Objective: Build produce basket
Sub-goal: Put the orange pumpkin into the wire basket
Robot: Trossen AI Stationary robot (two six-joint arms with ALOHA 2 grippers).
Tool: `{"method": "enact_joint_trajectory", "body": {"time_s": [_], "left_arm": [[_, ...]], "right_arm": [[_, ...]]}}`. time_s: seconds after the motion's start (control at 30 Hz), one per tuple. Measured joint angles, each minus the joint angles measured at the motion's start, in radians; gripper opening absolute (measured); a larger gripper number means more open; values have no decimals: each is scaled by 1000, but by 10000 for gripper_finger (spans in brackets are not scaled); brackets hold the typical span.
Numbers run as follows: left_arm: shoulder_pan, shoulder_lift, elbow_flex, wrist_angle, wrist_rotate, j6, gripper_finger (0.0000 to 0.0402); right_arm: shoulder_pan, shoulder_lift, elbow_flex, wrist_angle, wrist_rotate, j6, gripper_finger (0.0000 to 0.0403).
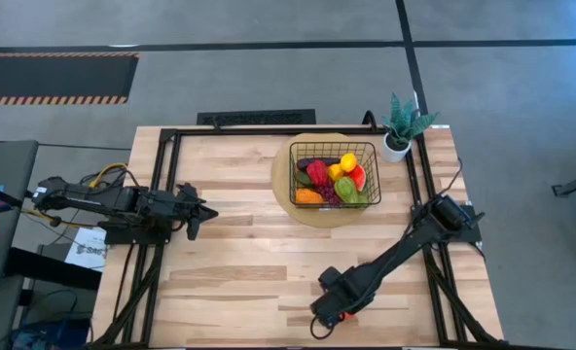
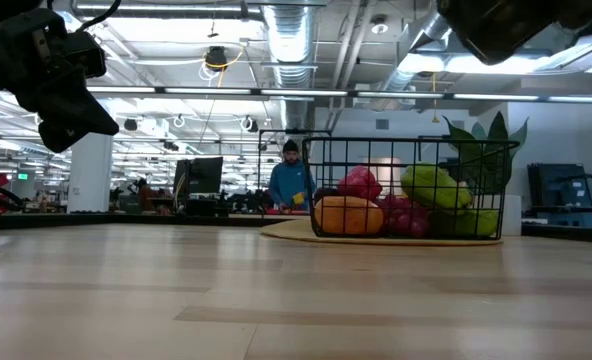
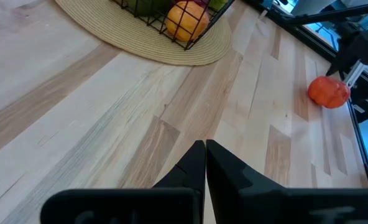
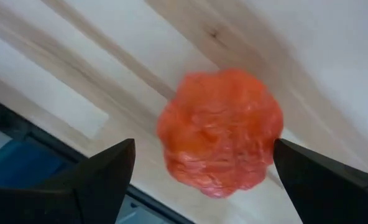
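Overhead, table-level, two wrist views — shared basket (image 1: 334,174).

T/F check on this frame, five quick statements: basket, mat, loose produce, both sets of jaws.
1. The basket stands on the round tan mat. True.
2. The basket is empty. False: it holds produce, among it a lemon and an orange.
3. The right gripper has its jaws open on either side of a red pepper on the table. True.
4. The left gripper holds a carrot. False: its jaws are shut on nothing.
5. The potted plant stands inside the basket. False: it stands beside it, at the table's corner.
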Motion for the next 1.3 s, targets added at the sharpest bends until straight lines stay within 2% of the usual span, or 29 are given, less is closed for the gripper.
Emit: {"method": "enact_joint_trajectory", "body": {"time_s": [0.47, 0.77, 1.13, 1.3], "left_arm": [[0, 0, 0, 0, 0, 0, 0], [0, 0, 0, 0, 0, 0, 0], [0, 0, 0, 0, 0, 0, 0], [0, 0, 0, 0, 0, 0, 0]], "right_arm": [[-50, 0, 0, -11, -24, 6, 400], [-4, 0, 1, -17, -27, -61, 400], [5, -1, 1, -60, -19, -63, 400], [5, -1, 2, -47, -4, -63, 378]]}}
